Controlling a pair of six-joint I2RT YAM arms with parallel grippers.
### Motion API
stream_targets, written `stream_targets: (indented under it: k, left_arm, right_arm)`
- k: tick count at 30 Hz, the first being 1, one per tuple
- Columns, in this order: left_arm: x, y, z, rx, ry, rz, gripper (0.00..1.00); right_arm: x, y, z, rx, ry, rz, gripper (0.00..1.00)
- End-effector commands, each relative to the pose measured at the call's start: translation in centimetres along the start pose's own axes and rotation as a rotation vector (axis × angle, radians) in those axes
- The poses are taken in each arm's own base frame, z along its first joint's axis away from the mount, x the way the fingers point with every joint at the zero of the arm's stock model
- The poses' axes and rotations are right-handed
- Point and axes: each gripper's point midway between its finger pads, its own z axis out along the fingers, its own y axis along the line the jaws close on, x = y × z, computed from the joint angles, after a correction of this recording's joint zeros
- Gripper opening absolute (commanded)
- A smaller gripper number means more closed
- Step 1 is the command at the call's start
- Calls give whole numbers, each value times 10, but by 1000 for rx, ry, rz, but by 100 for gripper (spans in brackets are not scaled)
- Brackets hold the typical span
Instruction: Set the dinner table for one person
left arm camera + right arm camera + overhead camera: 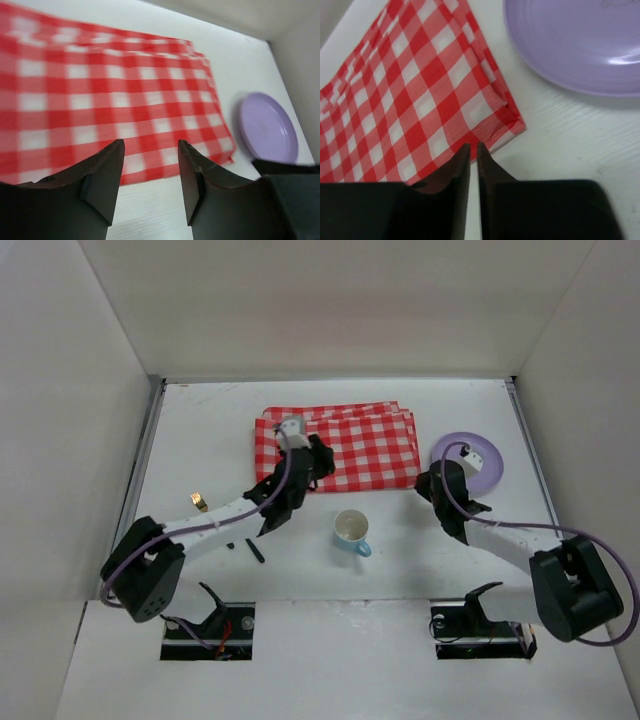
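Across the middle of the top view spreads the white dinner table [200, 430], with the checkered cloth [340, 445] at upper centre and the purple plate [468, 462] right of it. Over the cloth's lower edge the left gripper [150, 150] hangs part open and empty; the right gripper [473, 150], between cloth corner and plate, is pinched to a slit.

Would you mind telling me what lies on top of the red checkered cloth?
No item shows on the checkered cloth; both wrist views show it bare. From above, the left gripper hangs over its near edge, hiding that patch.
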Motion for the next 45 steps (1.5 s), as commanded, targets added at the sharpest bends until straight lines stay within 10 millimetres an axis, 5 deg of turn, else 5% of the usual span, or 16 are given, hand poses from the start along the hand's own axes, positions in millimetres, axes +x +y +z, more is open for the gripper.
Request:
stream_targets:
  k: [1, 5, 9, 17, 29, 34, 45]
  left_arm:
    - [23, 86, -12, -245, 21, -255, 45]
    - [54, 158, -25, -380, 114, -446, 45]
    - [62, 185, -32, -414, 119, -528, 44]
    - [73, 205, -32, -473, 136, -550, 44]
    - [76, 217, -23, -496, 117, -564, 32]
    - [83, 221, -22, -495, 120, -561, 15]
    - [73, 225, -47, -456, 96, -553, 6]
  right_arm:
    - [7, 29, 4, -88, 56, 16, 21]
    - [15, 30, 10, -87, 82, 21, 61]
    - [19, 26, 12, -73, 99, 31, 62]
    - [45, 24, 29, -69, 201, 89, 53]
    - [43, 23, 46, 5, 162, 97, 36]
    - [47, 21, 49, 45, 166, 99, 5]
    - [62, 9, 6, 48, 142, 167, 0]
